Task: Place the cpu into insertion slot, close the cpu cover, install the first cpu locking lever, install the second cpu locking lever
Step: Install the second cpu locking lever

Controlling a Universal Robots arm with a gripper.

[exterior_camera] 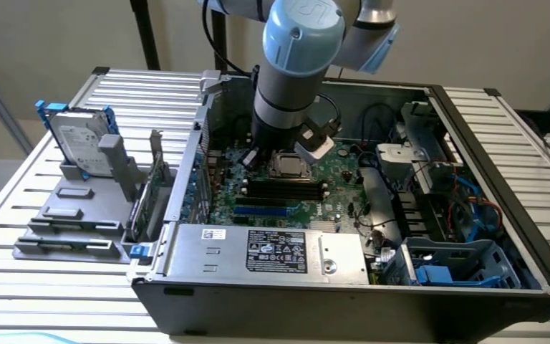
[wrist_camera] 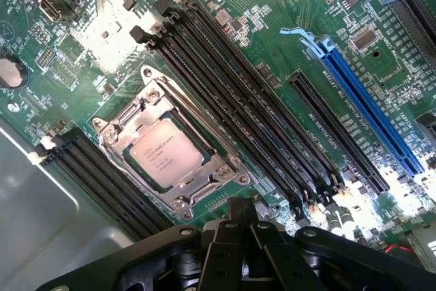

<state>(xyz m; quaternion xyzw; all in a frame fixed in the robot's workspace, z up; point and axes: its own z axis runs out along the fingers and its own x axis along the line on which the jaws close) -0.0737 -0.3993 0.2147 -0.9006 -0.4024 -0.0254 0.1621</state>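
White "DELL" logo is showing on the green motherboard (wrist_camera: 272, 25) in the wrist view, letters running at a slant. Small white print is sitting beside the logo, too small to read. The cpu (wrist_camera: 167, 151) is carrying faint engraved lines, unreadable. In the exterior view a black label (exterior_camera: 277, 251) with dense white print is sitting on the silver power supply (exterior_camera: 266, 252), and a smaller sticker (exterior_camera: 214, 233) near it, neither legible.
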